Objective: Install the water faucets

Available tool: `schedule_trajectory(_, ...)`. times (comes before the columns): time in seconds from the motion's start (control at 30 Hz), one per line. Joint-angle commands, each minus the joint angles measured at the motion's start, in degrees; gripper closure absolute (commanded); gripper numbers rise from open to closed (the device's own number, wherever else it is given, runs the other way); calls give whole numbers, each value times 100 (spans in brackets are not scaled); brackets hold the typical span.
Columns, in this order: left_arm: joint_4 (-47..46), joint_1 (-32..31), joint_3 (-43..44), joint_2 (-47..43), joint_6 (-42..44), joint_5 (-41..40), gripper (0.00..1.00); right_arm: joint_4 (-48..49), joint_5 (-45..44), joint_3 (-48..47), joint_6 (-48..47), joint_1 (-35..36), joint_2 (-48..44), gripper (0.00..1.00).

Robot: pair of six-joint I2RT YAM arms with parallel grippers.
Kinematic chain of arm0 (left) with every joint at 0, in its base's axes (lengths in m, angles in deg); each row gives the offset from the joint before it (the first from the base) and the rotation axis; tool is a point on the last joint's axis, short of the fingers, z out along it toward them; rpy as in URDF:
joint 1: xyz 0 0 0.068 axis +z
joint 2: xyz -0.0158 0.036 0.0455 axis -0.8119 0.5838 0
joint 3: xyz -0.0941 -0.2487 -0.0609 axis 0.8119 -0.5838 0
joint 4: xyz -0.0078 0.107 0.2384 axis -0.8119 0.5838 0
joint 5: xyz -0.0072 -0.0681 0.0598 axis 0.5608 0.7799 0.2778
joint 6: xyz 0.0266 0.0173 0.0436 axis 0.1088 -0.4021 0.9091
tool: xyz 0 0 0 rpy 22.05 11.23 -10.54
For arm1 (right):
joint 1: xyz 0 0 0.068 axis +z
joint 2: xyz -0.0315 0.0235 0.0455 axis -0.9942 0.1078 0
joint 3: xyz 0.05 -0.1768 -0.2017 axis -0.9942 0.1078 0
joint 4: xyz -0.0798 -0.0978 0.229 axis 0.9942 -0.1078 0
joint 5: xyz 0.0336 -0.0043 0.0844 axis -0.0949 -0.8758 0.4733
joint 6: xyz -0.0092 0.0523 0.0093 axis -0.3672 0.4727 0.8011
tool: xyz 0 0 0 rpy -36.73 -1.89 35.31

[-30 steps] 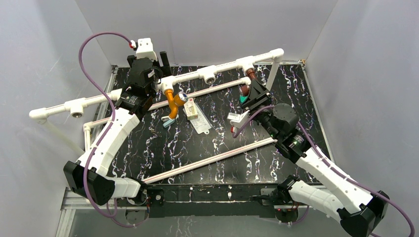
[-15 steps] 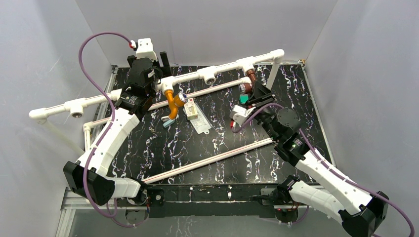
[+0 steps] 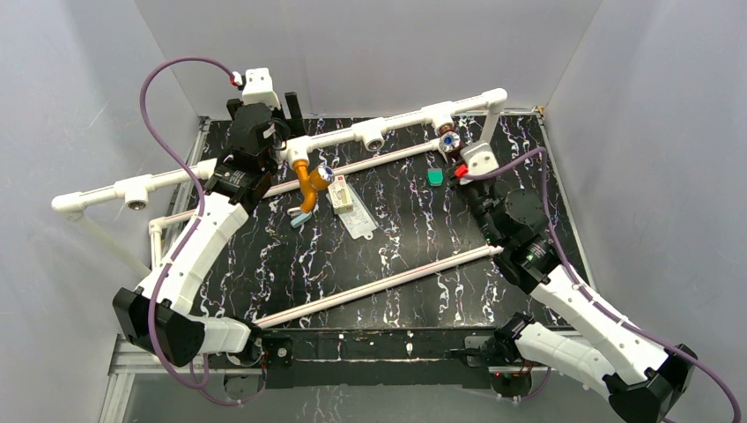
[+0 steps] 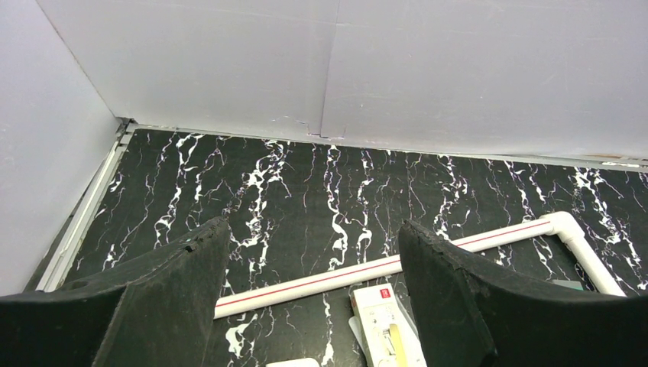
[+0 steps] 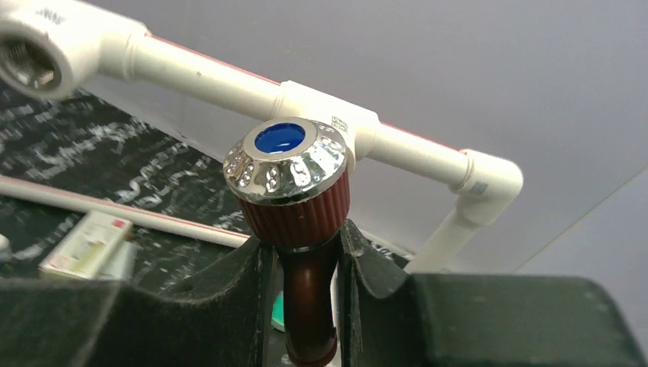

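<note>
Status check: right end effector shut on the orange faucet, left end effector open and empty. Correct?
Not quite. The right end effector is shut on the dark reddish-brown faucet, not the orange faucet, as the right wrist view shows. The left end effector is open and empty, as you said.

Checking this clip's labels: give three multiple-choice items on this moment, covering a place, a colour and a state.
1. Where is the orange-yellow faucet? A lying loose; B hanging from a white pipe tee; C in a gripper.
2. What colour is the knob centre on the reddish-brown faucet? A red; B green; C blue.
3. The right gripper is: A wide open; B shut on the reddish-brown faucet; C shut on nothing.
Key: B, it hangs under the tee; C, a blue disc shows; B, fingers clamp its stem.
</note>
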Motion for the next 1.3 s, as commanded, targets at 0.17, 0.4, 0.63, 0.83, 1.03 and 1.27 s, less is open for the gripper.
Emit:
schedule_trajectory(0.17,1681,-137,-644,780,5,491,21,1058,-1126,-479,4817,174,-274,99)
schedule_trajectory(0.4,1687,-137,-644,780,15,486,21,788,-2099,-149,7696,180,-454,99)
schedule_trajectory(0.63,1682,-137,-647,773,14,486,21,-395,-2565,-218,10529,174,-390,99)
schedule_trajectory(0.83,1685,-137,-637,772,6,504,21,-879,-2399,-330,11982,173,-241,97)
schedule_trajectory(1.03,1682,-137,-644,754,6,508,21,-376,-2401,-13,12216,173,-298,89)
schedule_trajectory(1.27,1689,-137,-634,797,6,522,21,-704,-2329,-83,11972,173,-488,63)
